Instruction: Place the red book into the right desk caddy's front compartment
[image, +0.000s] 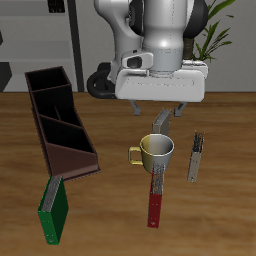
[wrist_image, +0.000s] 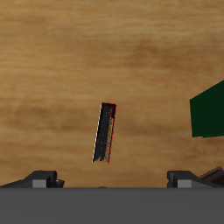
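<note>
The red book (image: 156, 196) stands on its long edge on the table near the front edge, just in front of the mug; the wrist view shows its dark page edges and red cover (wrist_image: 105, 133) from above. The right desk caddy (image: 60, 125) is a long dark maroon open box with dividers, its sloped end pointing toward the front. My gripper (image: 159, 112) hangs high above the table behind the mug, open and holding nothing. In the wrist view only its two fingertips (wrist_image: 40, 178) show, and the gripper (wrist_image: 112, 178) is well above the book.
A yellow-olive mug (image: 155, 150) stands between the gripper and the red book. A green book (image: 52, 208) leans by the caddy's sloped end and also shows in the wrist view (wrist_image: 210, 109). A grey book (image: 196, 157) stands beside the mug, away from the caddy.
</note>
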